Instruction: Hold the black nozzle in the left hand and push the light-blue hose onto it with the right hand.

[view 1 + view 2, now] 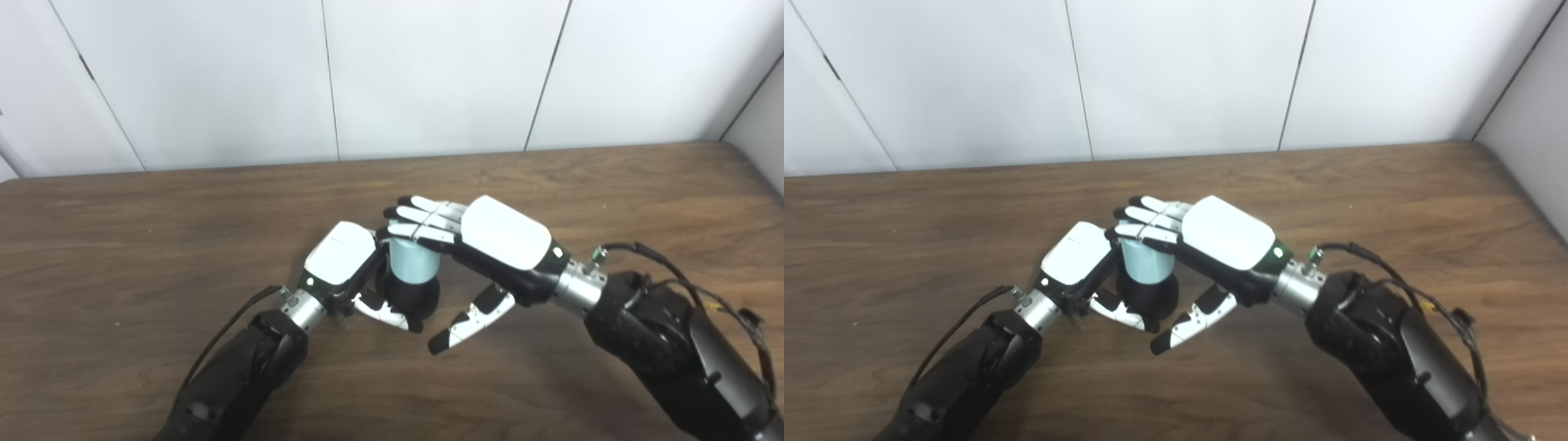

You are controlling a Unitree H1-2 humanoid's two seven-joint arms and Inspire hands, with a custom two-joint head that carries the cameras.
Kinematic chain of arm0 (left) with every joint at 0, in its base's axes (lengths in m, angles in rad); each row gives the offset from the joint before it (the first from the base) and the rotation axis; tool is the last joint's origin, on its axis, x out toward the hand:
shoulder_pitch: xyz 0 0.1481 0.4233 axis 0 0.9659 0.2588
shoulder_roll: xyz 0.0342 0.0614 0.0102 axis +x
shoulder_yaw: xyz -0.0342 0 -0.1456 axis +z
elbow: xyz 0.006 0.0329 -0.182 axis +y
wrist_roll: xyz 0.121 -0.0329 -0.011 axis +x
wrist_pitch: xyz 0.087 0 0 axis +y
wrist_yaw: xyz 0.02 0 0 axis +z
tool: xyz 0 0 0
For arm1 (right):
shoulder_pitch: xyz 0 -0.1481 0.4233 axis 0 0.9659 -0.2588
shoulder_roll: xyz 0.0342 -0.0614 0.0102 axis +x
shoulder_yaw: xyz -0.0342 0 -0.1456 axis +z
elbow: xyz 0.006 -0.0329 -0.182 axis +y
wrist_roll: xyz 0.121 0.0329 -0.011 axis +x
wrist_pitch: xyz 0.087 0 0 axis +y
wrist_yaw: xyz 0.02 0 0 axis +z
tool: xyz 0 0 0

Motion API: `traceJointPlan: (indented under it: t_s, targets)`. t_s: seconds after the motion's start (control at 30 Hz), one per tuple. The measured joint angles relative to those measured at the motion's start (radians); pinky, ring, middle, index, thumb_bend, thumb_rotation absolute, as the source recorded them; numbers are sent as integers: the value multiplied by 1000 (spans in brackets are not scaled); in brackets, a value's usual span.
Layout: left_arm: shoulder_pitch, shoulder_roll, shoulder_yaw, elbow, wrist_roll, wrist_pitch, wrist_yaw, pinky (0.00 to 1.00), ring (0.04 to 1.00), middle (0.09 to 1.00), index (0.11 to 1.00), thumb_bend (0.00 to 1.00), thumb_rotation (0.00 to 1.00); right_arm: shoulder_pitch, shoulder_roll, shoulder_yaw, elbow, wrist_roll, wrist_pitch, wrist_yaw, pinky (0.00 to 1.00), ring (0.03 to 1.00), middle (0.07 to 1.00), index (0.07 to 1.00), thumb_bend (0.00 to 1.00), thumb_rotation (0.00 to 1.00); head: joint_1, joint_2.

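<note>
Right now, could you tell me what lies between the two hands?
The light-blue hose seated on the black nozzle, seen in both views.

We see a surface (184, 202) of brown wood grain with a smooth, faintly sheened finish. Each robot hand, left (343, 257) and right (490, 245), wears a glossy white plastic shell over matt black plastic, and their wrists look like bright brushed metal. The hose (415, 262) looks like smooth, matt light-blue plastic or rubber; the nozzle (416, 297) below it is black with a slight gloss. The wall (429, 73) behind is smooth, matt white panelling.
</note>
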Motion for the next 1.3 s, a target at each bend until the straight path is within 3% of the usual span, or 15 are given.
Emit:
traceJointPlan:
  t_s: [0.27,0.47,0.5,0.57,0.73,0.9,1.07,1.17,1.3]
  targets:
    - [0,0,0,0,0,-1,0,317,399,451,517,503,0,15,1,-1,0,-8,-11,-24,852,943,938,880,709,684,-2,0]
    - [0,0,0,0,-2,-2,-1,325,402,448,511,503,0,21,5,-8,2,-20,-17,-38,865,966,988,972,697,667,0,-3]
    - [0,0,0,0,-2,-2,-1,322,403,449,520,502,0,24,10,-16,1,-20,-16,-39,879,980,997,993,703,587,-2,-3]
    - [0,0,0,0,-2,-2,-1,322,404,451,525,502,0,33,33,-38,0,0,-7,-38,881,986,999,998,695,546,-3,-5]
    - [-1,0,-1,1,-1,-1,0,326,401,446,513,503,0,21,111,-120,-39,91,84,-19,795,973,1000,1000,674,530,-6,-6]
    - [-7,-4,-5,9,1,-2,2,320,401,447,529,501,0,-47,124,-197,-73,138,122,-19,785,950,1000,1000,689,520,-8,-8]
    - [-10,-4,-7,13,1,-2,2,320,404,448,528,502,0,9,152,-228,-18,207,128,-30,800,942,1000,1000,735,477,-5,-9]
    - [-10,-4,-6,16,1,-2,4,313,402,446,529,501,0,52,178,-249,2,262,149,-37,743,921,998,1000,778,455,-3,-11]
    - [-11,-4,-6,17,1,-2,4,317,403,450,529,502,0,72,187,-264,22,316,164,-39,684,885,980,1000,733,350,-3,-11]
